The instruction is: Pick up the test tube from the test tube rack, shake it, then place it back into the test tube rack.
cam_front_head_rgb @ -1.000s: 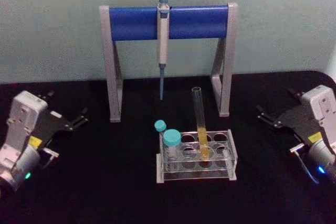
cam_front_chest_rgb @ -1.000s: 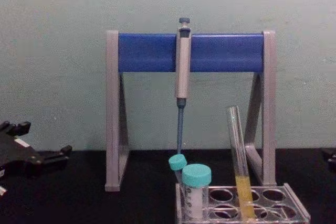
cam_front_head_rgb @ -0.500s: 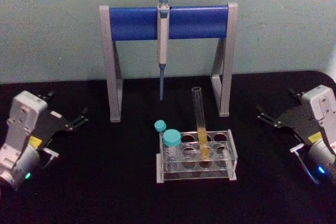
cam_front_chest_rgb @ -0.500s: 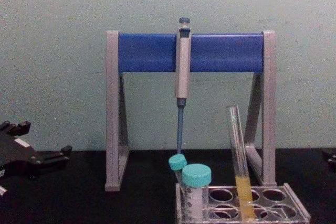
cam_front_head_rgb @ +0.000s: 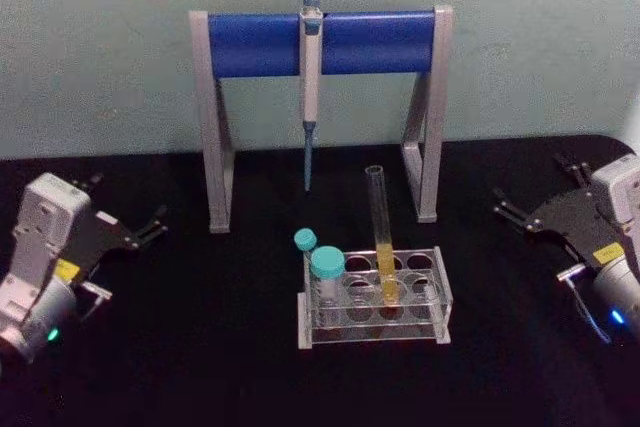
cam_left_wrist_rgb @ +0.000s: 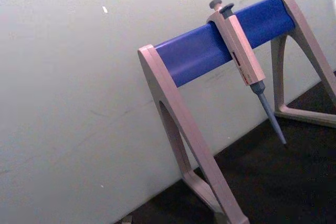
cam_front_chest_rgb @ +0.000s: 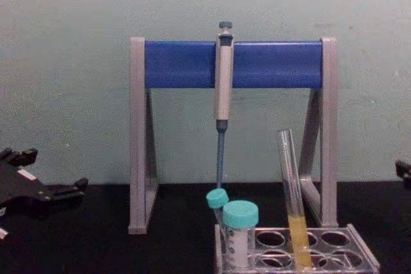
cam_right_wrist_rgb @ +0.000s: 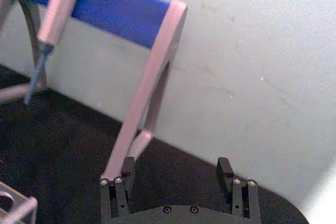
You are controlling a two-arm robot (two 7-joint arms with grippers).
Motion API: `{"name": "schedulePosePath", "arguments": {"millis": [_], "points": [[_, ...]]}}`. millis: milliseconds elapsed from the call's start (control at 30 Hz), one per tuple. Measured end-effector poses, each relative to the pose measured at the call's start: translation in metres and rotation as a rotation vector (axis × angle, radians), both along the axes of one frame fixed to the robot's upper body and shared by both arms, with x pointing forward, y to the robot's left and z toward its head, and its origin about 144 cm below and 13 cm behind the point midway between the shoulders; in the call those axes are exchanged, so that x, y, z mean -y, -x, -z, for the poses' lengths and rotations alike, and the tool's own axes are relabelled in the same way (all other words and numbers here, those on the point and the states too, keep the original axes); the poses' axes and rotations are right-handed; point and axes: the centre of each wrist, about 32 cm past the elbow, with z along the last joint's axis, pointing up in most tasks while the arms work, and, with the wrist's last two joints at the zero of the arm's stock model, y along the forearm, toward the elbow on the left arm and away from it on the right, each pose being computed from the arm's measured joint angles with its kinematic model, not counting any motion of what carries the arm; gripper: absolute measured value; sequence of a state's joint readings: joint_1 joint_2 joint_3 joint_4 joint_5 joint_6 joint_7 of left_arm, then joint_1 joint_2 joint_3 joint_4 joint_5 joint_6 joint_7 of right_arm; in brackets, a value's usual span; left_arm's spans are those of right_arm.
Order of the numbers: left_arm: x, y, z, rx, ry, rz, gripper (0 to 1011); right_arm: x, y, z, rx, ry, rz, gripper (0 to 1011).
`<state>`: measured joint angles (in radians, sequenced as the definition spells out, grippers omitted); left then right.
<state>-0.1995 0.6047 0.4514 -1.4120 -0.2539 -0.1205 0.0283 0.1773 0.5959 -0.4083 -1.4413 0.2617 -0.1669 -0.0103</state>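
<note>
The test tube (cam_front_head_rgb: 381,237) stands in the test tube rack (cam_front_head_rgb: 372,333), in a hole about the rack's middle, with yellow liquid in its lower part. It leans a touch rather than standing plumb, probably because the hole is wider than the glass and it rests against the rim. Its open upper length rises well clear of the rack top, so there is plenty of bare glass to grip.

The two teal-capped tubes (cam_front_head_rgb: 327,265) sit at the rack's left end, just beside the tube but much shorter, so they shouldn't crowd a grasp made high up. The rack rests mid-table (cam_front_head_rgb: 200,347), a little toward the near edge. Behind it, toward the far edge, the grey stand (cam_front_head_rgb: 213,127) holds the pipette (cam_front_head_rgb: 311,67) hung off its blue crossbar, well apart from the tube.

The left gripper (cam_front_head_rgb: 130,199) rests near the table's left edge, jaws spread and holding nothing. The right gripper (cam_front_head_rgb: 530,187) hovers near the right edge, fingers wide apart and empty, as the right wrist view confirms. The pickup has not yet begun, and the right gripper looks the likelier to go.
</note>
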Motion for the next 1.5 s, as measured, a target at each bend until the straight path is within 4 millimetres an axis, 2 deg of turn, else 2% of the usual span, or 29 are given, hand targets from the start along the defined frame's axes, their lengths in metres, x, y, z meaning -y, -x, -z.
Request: {"name": "schedulePosePath", "arguments": {"millis": [267,733,1100,1500], "points": [[0.0,0.0,0.0,0.0,0.0,0.0,1001,-0.003,-0.001,-0.012,0.056,-0.084,-0.121,1000],[0.0,0.0,0.0,0.0,0.0,0.0,1001,-0.031,-0.013,-0.021,0.026,-0.167,-0.391,1000],[0.0,0.0,0.0,0.0,0.0,0.0,1001,-0.045,-0.025,-0.023,-0.085,-0.218,-0.487,1000],[0.0,0.0,0.0,0.0,0.0,0.0,1001,-0.056,-0.034,-0.023,-0.2,-0.231,-0.508,1000]]}}
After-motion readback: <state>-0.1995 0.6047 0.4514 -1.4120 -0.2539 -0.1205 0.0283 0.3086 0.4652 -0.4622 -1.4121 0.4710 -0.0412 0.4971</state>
